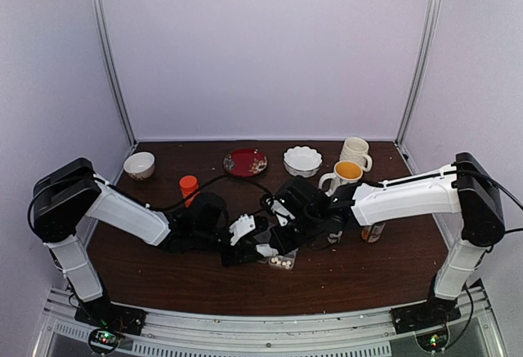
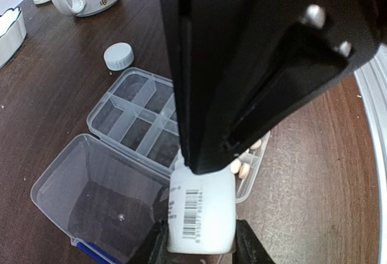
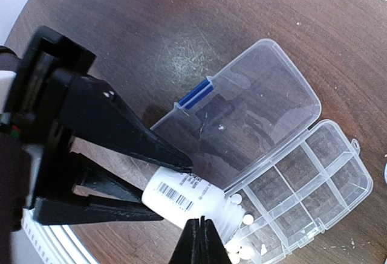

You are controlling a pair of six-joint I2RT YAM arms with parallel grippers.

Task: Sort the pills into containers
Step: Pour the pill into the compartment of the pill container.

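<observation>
While the left tool (image 2: 201, 244) is clamped on a white bottle (image 2: 201, 212) tipped over the clear pill box (image 3: 314, 185) by the tabletop (image 1: 163, 283) near edge, a few pills (image 3: 245, 218) lie in its end cells (image 3: 269, 231). The right tool (image 3: 199, 225) is pinched together beside the bottle's mouth.

The left arm (image 1: 122, 210) is extended from its base toward the centre, with the forearm lowered and angled to the right. The left gripper (image 2: 201, 243) is closed partway, and its fingers (image 2: 152, 247) are pressed against either side of a white pill bottle (image 2: 201, 209). The right arm (image 1: 409, 198) is stretched leftward from a raised elbow, the forearm kept nearly level. The right gripper (image 3: 199, 228) is shut, its fingers pressed together with nothing between them. Its tips are set just beside the neck of the held bottle.
</observation>
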